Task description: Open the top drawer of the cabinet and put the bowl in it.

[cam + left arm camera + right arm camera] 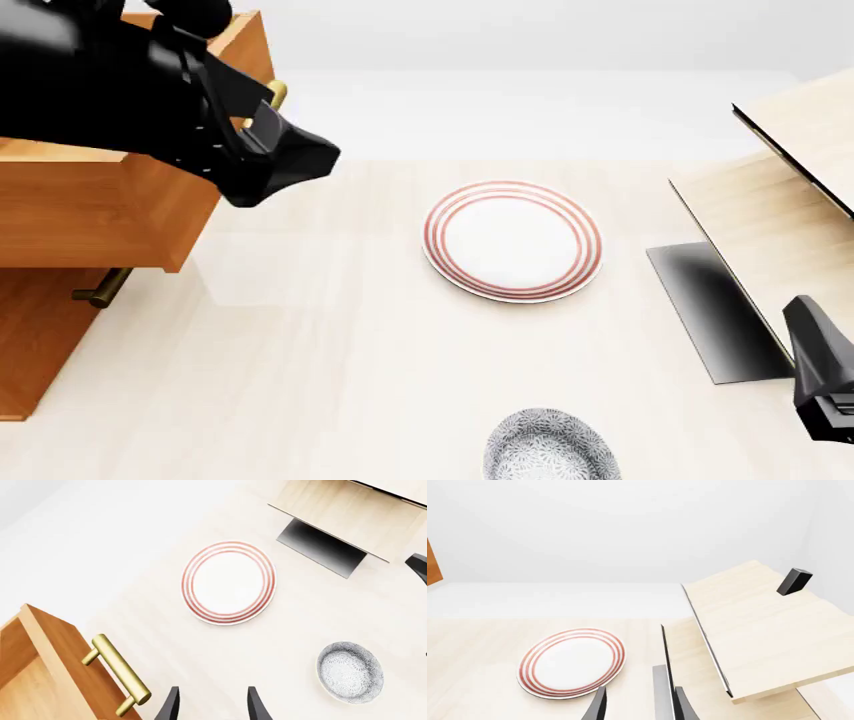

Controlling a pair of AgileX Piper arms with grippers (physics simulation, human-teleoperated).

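Top drawer of the orange-brown wooden cabinet stands pulled out at the table's left; only the left wrist view shows its hollow interior and its brass bar handle whole. Left gripper, fingers parted and holding nothing, hangs just beside that handle. Red-ringed flat plate lies mid-table. Bowl, round, grey-blue speckled, rests on the pale table nearer the arms, unseen from the right wrist. Right gripper is likewise spread and empty, near the light-wood structure.

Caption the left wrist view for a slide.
Open top drawer beside the empty left end effector; bowl and plate on the table.
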